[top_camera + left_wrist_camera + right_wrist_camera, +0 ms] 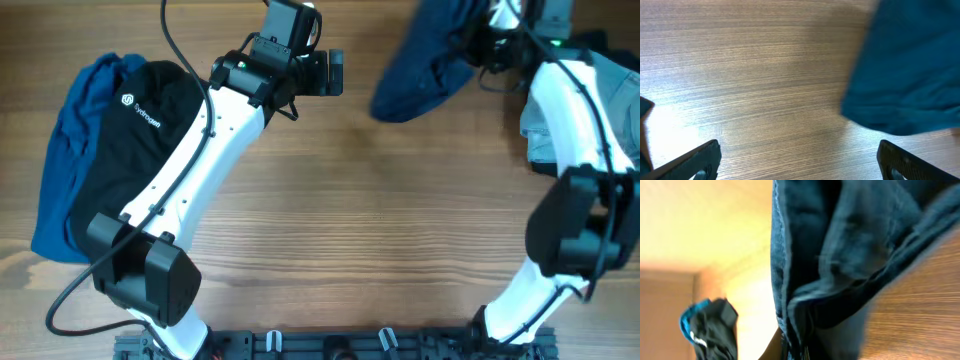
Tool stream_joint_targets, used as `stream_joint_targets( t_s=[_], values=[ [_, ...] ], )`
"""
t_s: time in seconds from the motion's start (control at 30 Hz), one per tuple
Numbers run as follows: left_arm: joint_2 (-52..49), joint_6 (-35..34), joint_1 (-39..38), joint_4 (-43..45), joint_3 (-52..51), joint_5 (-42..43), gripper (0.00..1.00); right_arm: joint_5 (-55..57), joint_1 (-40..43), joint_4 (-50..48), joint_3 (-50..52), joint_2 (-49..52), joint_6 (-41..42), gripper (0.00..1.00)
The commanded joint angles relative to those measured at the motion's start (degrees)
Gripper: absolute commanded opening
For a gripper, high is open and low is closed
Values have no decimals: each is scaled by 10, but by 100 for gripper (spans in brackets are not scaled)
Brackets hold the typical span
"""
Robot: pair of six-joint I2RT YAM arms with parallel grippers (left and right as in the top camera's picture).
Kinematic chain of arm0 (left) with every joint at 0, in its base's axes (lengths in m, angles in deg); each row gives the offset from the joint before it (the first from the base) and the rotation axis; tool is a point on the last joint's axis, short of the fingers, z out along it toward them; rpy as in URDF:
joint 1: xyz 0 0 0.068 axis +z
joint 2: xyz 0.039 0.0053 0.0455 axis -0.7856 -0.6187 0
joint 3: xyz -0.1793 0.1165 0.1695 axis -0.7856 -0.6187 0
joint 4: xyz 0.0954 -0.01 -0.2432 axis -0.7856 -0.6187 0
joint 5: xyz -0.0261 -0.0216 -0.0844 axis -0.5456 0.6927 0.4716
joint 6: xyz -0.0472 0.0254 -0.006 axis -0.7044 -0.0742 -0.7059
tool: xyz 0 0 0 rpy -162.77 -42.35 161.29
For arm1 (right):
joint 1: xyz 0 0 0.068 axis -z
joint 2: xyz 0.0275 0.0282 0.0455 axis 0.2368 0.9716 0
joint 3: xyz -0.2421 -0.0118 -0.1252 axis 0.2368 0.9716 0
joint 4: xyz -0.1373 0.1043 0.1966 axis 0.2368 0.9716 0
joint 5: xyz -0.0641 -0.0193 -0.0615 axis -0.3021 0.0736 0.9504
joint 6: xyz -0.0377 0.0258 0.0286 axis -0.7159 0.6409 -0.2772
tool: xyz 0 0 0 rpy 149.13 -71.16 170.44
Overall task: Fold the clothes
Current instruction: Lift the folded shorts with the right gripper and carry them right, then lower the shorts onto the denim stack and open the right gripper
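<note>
Step in hand, my read: carrying the shorts to the pile at right. Right gripper [493, 45] was clamped on the crumpled dark navy fabric shorts [425, 65] at the far edge of the wooden table [380, 220], toward the far right corner. The shorts were bunched and partly lifted. Couldn't tell whether the low end touched the wood.

Right arm ran from the near edge up along the right edge, elbow over a pale blue denim piece [545, 135]. Left arm stretched diagonally to mid far edge. Left gripper [332, 72] had its jaws wide apart and empty, over bare wood just beside the shorts.

Black top with small white logo [150, 130] lay on a royal-blue garment [70, 170] at the left edge.

Next move probably calls for laying the shorts on the denim pile at right, with the left staying still.
</note>
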Motion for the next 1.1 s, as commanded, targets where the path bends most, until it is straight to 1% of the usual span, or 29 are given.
stream_joint_targets(
  t_s=[0.0,0.2,0.43,0.53,0.63,0.77,0.9,1.0,1.07],
  values=[
    [-7,12,6,0,0,-2,100,8,9,-6,-3,-49,38,4],
    [-7,12,6,0,0,-1,100,7,56,-3,-3,-98,87,4],
    [-7,12,6,0,0,-1,100,-6,127,-2,-3,-130,82,4],
    [-7,12,6,0,0,-2,100,-31,156,-6,-3,-138,45,5],
    [-7,12,6,0,0,-2,100,-80,182,-5,-3,-141,-12,4],
    [-7,12,6,0,0,-1,100,-147,202,25,-3,-141,-138,5],
    [-7,12,6,0,0,-1,100,-144,218,64,-3,-141,-236,5],
    [-7,12,6,0,0,-2,100,-143,232,81,-3,-141,-290,5],
    [-7,12,6,0,0,-2,100,-138,243,87,-3,-141,-303,4]
  ],
)
